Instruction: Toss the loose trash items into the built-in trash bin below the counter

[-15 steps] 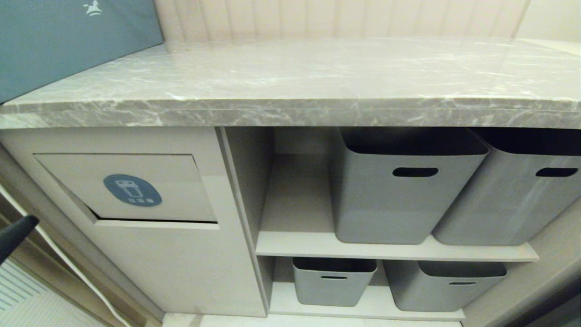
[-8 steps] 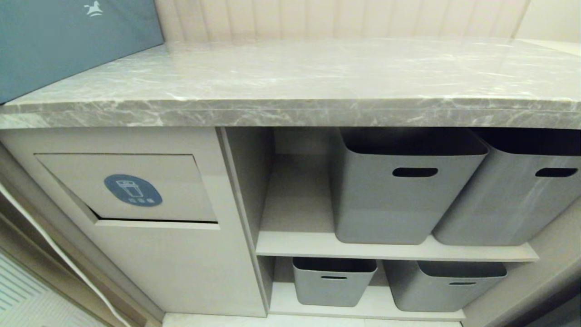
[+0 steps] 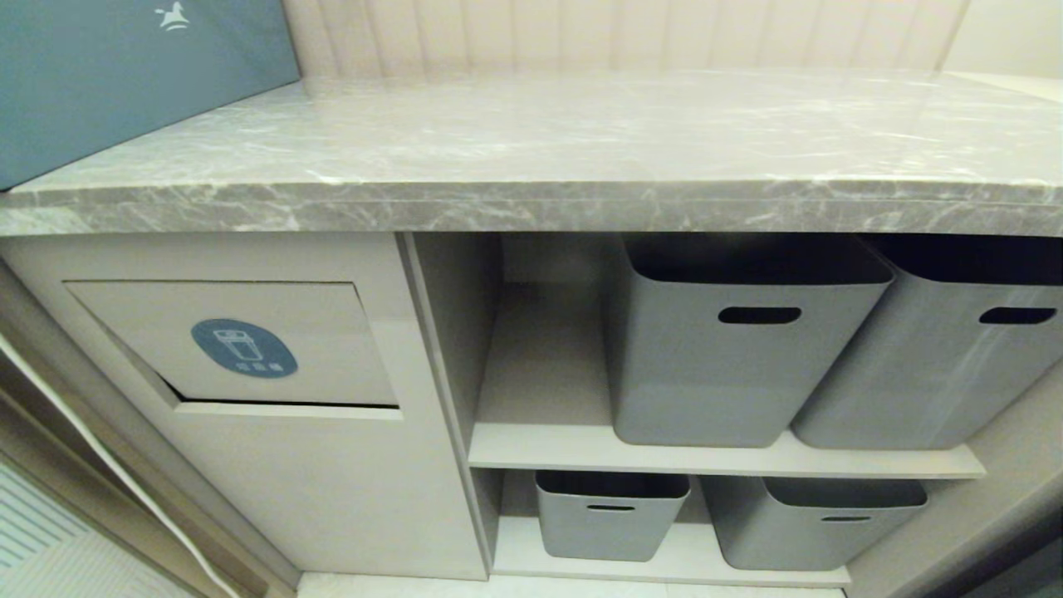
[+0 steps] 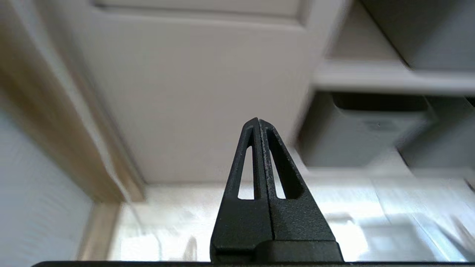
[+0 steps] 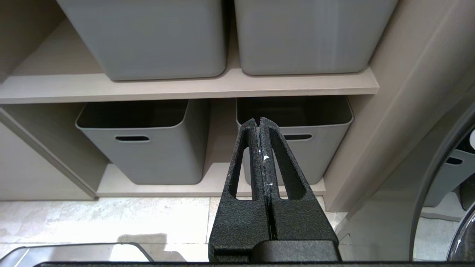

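Note:
The built-in trash bin (image 3: pixel 241 345) is a beige flap panel with a blue-grey oval sticker, set in the cabinet front below the counter (image 3: pixel 531 158) at the left. No loose trash items are in view on the marble slab or elsewhere. Neither arm appears in the head view. My left gripper (image 4: pixel 258 120) is shut with nothing between its fingers, low in front of the plain cabinet panel (image 4: pixel 193 92) under the flap. My right gripper (image 5: pixel 259 120) is shut and empty, facing the lower shelf's grey tubs (image 5: pixel 293 133).
A teal-blue box (image 3: pixel 124 75) stands on the counter's far left. Two large grey tubs (image 3: pixel 739 340) fill the upper shelf and two smaller ones (image 3: pixel 610 515) the lower shelf. Pale tiled floor (image 5: pixel 111 218) lies below, and a wood-trimmed wall (image 3: pixel 50 465) runs at the left.
The left gripper's dark tip, seen at the head view's lower left edge a second ago, has dropped out of that view. Nothing else has moved.

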Tool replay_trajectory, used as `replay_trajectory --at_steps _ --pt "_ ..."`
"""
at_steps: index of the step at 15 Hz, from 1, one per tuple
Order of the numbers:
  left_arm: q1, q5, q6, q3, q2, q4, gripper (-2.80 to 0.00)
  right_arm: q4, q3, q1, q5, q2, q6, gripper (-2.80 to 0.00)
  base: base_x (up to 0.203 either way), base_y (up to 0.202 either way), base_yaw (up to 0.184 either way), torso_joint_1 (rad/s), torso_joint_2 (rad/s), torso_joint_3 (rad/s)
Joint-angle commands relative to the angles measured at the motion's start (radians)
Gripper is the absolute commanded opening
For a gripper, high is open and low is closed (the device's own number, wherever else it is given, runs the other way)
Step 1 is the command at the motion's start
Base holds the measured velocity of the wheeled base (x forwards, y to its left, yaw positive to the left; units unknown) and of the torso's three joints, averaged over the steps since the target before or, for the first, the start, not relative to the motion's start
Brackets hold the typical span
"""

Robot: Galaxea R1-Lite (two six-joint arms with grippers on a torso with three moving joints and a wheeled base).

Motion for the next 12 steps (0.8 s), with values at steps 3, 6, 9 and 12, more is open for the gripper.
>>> replay_trajectory --at_steps 3,6,9,12 --pt "-0.003 0.078 0.028 0.028 -0.073 -0.007 -2.8 0.002 0.0 0.0 0.0 0.001 0.0 -2.8 0.0 0.0 0.0 0.0 0.0 0.0" --pt "-0.003 0.051 0.036 0.026 -0.073 0.021 -2.8 0.002 0.0 0.0 0.0 0.001 0.0 -2.8 0.0 0.0 0.0 0.0 0.0 0.0" --pt "-0.003 0.053 0.028 0.027 -0.073 0.018 -2.8 0.0 0.0 0.0 0.0 0.001 0.0 -2.8 0.0 0.0 0.0 0.0 0.0 0.0" --pt "-0.003 0.049 0.037 0.027 -0.073 0.018 -2.8 0.0 0.0 0.0 0.0 0.001 0.0 -2.8 0.0 0.0 0.0 0.0 0.0 0.0"
